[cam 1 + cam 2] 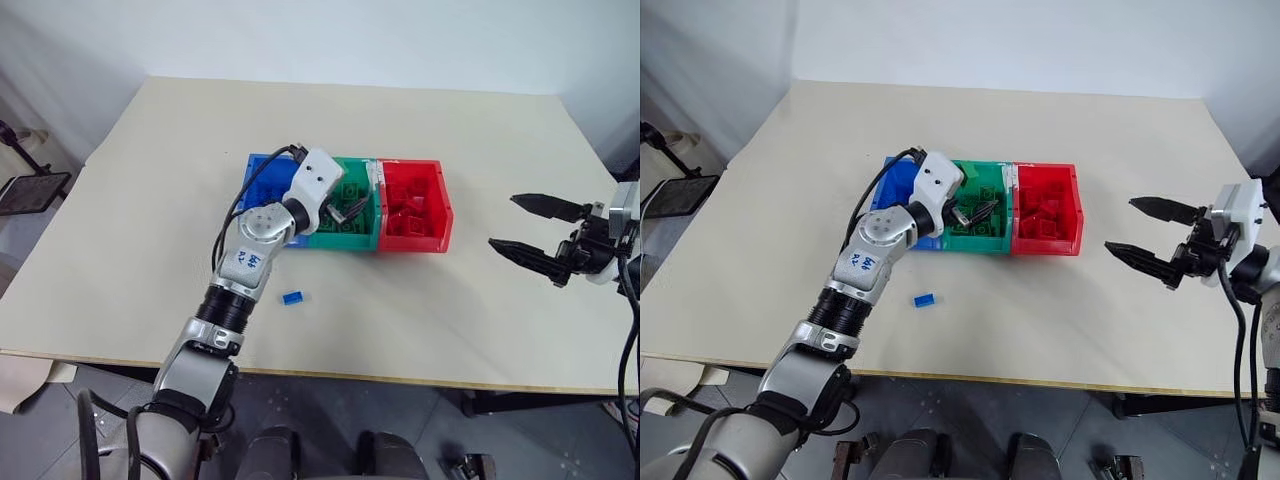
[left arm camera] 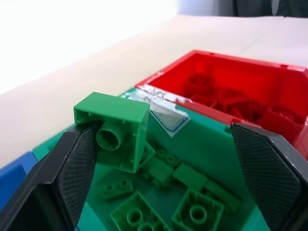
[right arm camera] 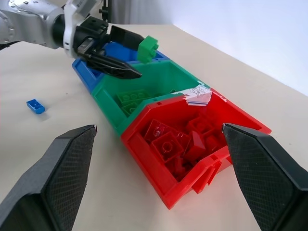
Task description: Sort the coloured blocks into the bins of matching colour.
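Note:
Three joined bins stand mid-table: blue point(image 1: 264, 180), green point(image 1: 352, 237), red point(image 1: 444, 212). Green blocks point(image 2: 187, 207) lie in the green bin and red blocks point(image 3: 180, 139) in the red one. My left gripper point(image 1: 345, 205) hangs open above the green bin. A green block point(image 2: 113, 127) sits against one of its fingers point(image 2: 72, 173), clear of the other, above the bin's contents. A small blue block point(image 1: 293, 297) lies on the table in front of the bins. My right gripper point(image 1: 505, 222) is open with nothing in it, off to the right of the red bin.
The beige table point(image 1: 480, 320) has its front edge close to me and bare room on both sides of the bins. A torn label point(image 2: 166, 113) sticks to the wall between the green and red bins. A black stand point(image 1: 30, 190) is off the table's left side.

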You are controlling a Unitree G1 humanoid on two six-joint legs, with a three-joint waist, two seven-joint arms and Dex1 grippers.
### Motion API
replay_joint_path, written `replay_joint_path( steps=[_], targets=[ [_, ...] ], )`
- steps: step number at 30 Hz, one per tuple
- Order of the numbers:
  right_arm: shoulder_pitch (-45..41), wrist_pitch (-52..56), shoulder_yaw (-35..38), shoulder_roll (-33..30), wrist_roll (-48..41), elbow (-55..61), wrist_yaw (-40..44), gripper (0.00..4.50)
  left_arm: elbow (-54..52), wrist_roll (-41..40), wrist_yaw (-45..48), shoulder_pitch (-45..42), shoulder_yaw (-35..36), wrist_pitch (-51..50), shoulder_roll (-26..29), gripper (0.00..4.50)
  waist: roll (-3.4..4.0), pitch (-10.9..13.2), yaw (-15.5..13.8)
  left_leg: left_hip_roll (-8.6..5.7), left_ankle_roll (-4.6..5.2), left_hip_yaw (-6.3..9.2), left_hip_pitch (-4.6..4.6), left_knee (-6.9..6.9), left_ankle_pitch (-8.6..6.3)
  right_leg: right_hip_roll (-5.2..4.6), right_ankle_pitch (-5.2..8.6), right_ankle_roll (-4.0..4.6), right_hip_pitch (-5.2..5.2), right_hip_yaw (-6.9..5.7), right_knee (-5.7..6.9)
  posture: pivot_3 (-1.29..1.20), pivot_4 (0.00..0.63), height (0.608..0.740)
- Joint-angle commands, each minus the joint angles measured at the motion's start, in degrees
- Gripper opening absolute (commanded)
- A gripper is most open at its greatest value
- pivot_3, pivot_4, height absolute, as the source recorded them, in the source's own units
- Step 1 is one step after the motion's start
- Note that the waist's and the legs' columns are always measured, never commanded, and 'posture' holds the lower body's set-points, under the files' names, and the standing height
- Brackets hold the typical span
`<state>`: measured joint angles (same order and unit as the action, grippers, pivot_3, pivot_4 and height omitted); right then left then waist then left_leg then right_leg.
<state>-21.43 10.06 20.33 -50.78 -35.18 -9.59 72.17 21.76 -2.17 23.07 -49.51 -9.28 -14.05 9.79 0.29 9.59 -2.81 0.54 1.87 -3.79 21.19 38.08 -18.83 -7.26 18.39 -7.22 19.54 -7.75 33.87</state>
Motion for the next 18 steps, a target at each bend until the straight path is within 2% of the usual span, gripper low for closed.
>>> replay_joint_path(
  steps=[1,8,11,13,14,16,18],
  targets=[
    [-2.0,-0.7,0.3,-0.1,0.1,-0.7,0.8,4.38,-1.8,-0.3,-0.5,-1.0,1.3,-3.6,-0.6,4.49,0.00,0.0,0.0,0.00,0.00,0.00,0.00,0.00,0.00,0.00,0.00,0.00,0.00,0.00,0.00,0.00,0.150,0.740],
    [-3.3,-1.1,-0.4,0.3,0.8,-1.9,1.5,4.38,-0.6,4.1,2.5,-6.1,-3.1,-8.1,1.2,4.49,-0.01,0.0,-0.2,-0.05,0.00,0.03,0.04,0.01,0.00,0.00,-0.01,-0.02,0.00,-0.01,0.00,0.00,0.150,0.740],
    [-3.3,-1.4,-0.5,0.5,1.1,-2.3,1.7,4.38,-0.4,1.8,3.1,-8.7,-1.0,-10.4,-0.5,4.49,-0.01,0.0,-0.1,-0.04,0.01,0.02,0.04,0.00,0.00,0.00,-0.02,-0.03,0.01,0.00,0.00,0.00,0.150,0.740],
    [-3.2,-1.5,-0.5,0.8,1.1,-2.1,1.6,4.38,0.8,4.7,5.5,-9.3,-4.3,-8.3,1.1,4.49,-0.01,0.0,0.0,-0.03,0.00,0.02,0.04,0.00,0.00,0.01,-0.02,-0.03,0.00,0.01,-0.01,0.00,0.150,0.740],
    [-3.0,-1.4,-0.5,0.9,1.1,-1.8,1.5,4.38,1.2,3.1,4.7,-9.9,-2.5,-10.6,0.0,4.49,0.00,0.0,0.0,-0.02,0.00,0.01,0.02,0.00,0.00,0.01,-0.02,-0.03,0.00,0.00,-0.01,0.00,0.150,0.740],
    [-2.6,-1.1,-0.2,1.1,1.0,-1.2,1.1,4.38,2.4,6.0,5.7,-9.3,-5.2,-9.0,1.5,4.49,0.00,0.0,0.0,-0.02,0.00,-0.01,0.01,-0.01,0.00,0.02,-0.02,-0.03,0.00,0.03,-0.01,0.00,0.150,0.740],
    [-1.7,-1.2,0.3,0.9,0.9,-0.8,1.3,4.38,1.3,4.1,4.6,-9.9,-3.0,-12.1,-0.1,4.49,-0.01,0.0,0.1,0.00,0.00,-0.03,0.02,-0.01,0.00,0.06,-0.02,-0.03,0.02,0.03,-0.01,0.00,0.150,0.740]
  ],
)
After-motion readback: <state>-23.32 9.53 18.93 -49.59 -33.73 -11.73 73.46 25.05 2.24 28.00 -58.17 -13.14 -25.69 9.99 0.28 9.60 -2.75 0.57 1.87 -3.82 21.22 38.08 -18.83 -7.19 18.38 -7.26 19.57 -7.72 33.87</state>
